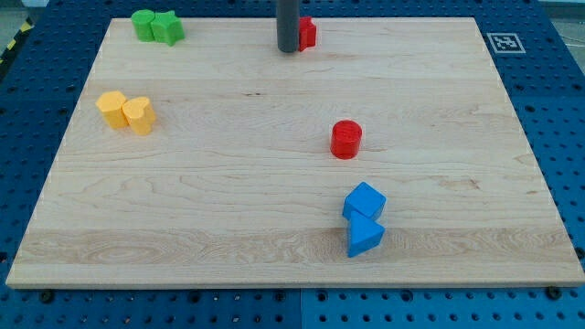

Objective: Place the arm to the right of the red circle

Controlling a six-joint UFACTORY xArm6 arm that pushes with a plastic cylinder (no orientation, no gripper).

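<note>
The red circle (346,139), a short red cylinder, stands on the wooden board right of the centre. My tip (288,49) is the lower end of a dark rod near the view's top, far up and to the left of the red circle. The tip is right beside a second red block (307,33), which is partly hidden behind the rod; its shape cannot be made out.
Two green blocks (156,26) sit together at the top left. Two yellow blocks (126,111) sit together at the left. Two blue blocks (364,218) touch below the red circle. The board (228,201) lies on a blue pegboard table, with a marker tag (504,42) at top right.
</note>
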